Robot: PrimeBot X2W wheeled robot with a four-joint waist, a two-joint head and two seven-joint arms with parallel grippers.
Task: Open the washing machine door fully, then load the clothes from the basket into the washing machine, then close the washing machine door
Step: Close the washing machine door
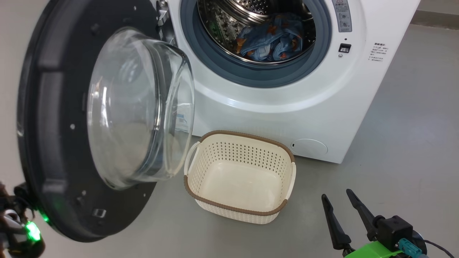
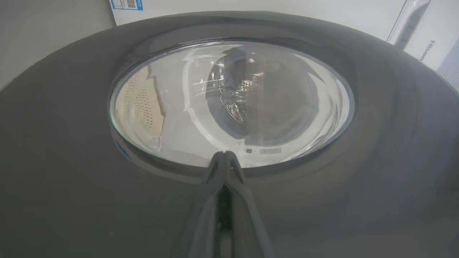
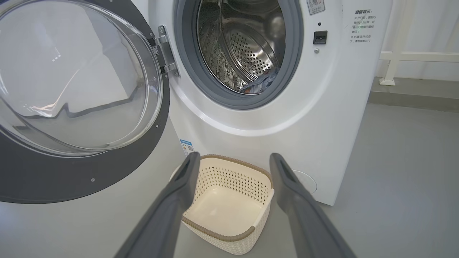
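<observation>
The washing machine door (image 1: 53,107) stands swung out to the left, its glass bowl facing the basket. In the drum of the white washing machine (image 1: 269,114) lie the clothes (image 1: 272,39), blue fabric with orange figures. The cream basket (image 1: 229,154) sits empty on the floor in front of the machine. My right gripper (image 1: 337,195) hovers open at the lower right, nothing between its fingers. In the right wrist view it (image 3: 233,157) points at the basket (image 3: 236,175), with the clothes (image 3: 260,86) low in the drum. My left gripper (image 2: 226,156) is shut, tips close to the door's outer face (image 2: 71,161).
My left wrist with a green light (image 1: 31,231) sits low behind the door's outer edge. Grey floor (image 1: 412,125) lies open to the right of the machine. A white rail (image 3: 391,68) and a step run along the wall at the far right.
</observation>
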